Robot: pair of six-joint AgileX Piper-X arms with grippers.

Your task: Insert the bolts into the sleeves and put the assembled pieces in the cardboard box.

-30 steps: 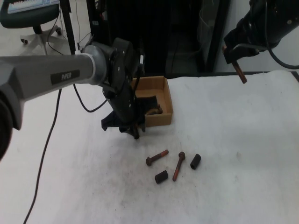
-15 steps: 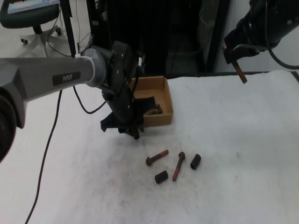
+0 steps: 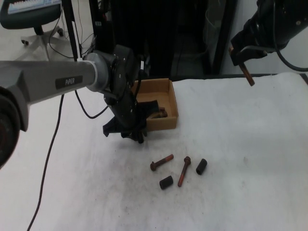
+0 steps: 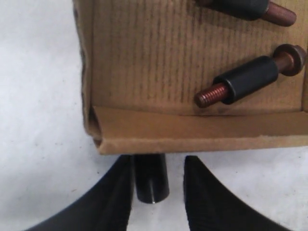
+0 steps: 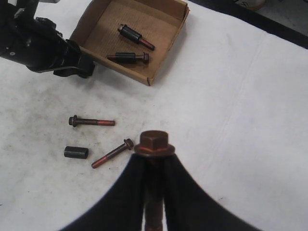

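White worktop (image 3: pixel 250 144) spreads across the lower high view. Over its left side reaches the grey and black left arm (image 3: pixel 48 82). At upper centre sits the cardboard box (image 3: pixel 166 121), holding two assembled pieces (image 5: pixel 131 34) (image 5: pixel 128 57). The left tool (image 4: pixel 159 166) hangs just outside the box's left front corner, slightly open around a black sleeve (image 4: pixel 150 180) that touches one finger, with a gap to the other. At upper right, raised above the worktop, the right tool (image 5: pixel 154 166) pinches a copper bolt (image 5: pixel 154 143). Lower centre, two loose bolts (image 3: pixel 161 162) (image 3: pixel 183 171) and two loose sleeves (image 3: pixel 166 182) (image 3: pixel 201 166) lie near each other.
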